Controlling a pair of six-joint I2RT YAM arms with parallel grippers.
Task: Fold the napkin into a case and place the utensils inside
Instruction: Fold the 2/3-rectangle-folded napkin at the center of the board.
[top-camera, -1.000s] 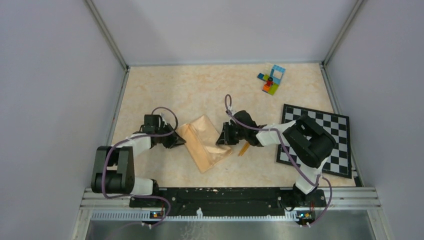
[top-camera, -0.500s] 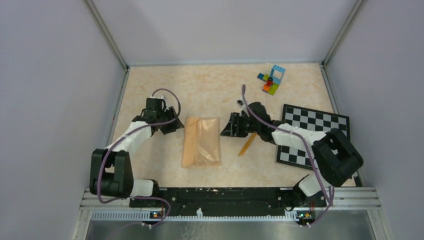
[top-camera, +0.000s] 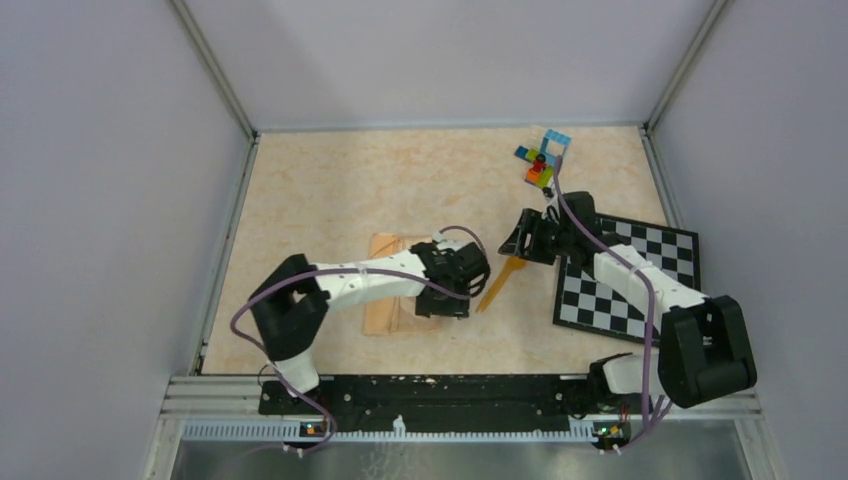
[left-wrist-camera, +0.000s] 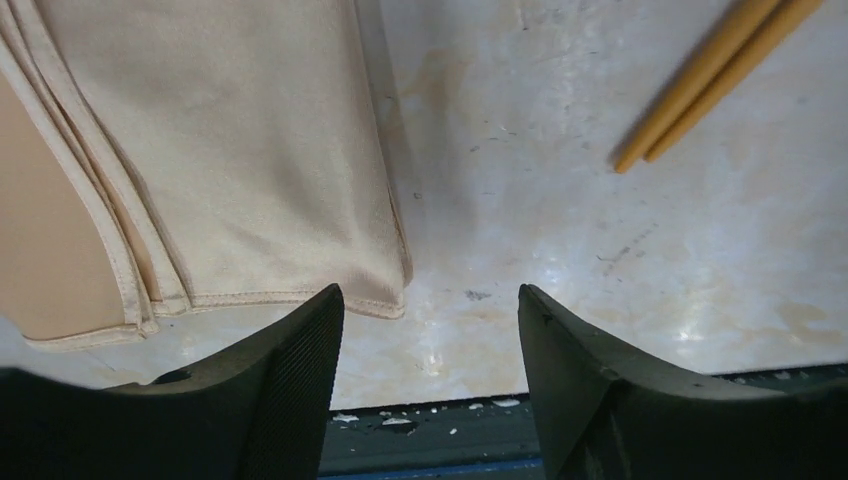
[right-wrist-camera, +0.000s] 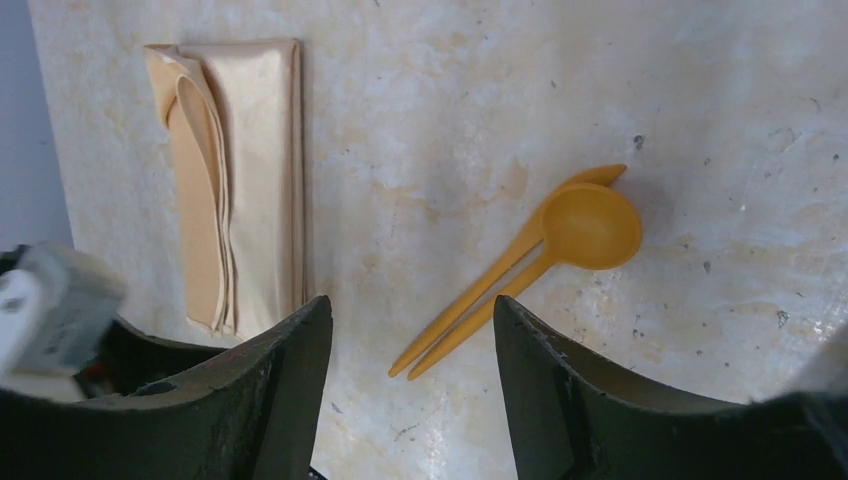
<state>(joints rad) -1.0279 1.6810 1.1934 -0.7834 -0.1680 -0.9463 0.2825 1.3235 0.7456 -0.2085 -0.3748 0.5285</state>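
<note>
- Left gripper: jaws apart and empty over the case's near right corner; its arm hides much of the case from above.
- Utensils lie on the counter right of the case, the knife partly under the spoon.
- Right gripper, farther right: jaws apart, empty.

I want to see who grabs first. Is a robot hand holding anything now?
Nothing is held. The left gripper and the right gripper are open and empty; the napkin and the utensils lie on the table.
</note>
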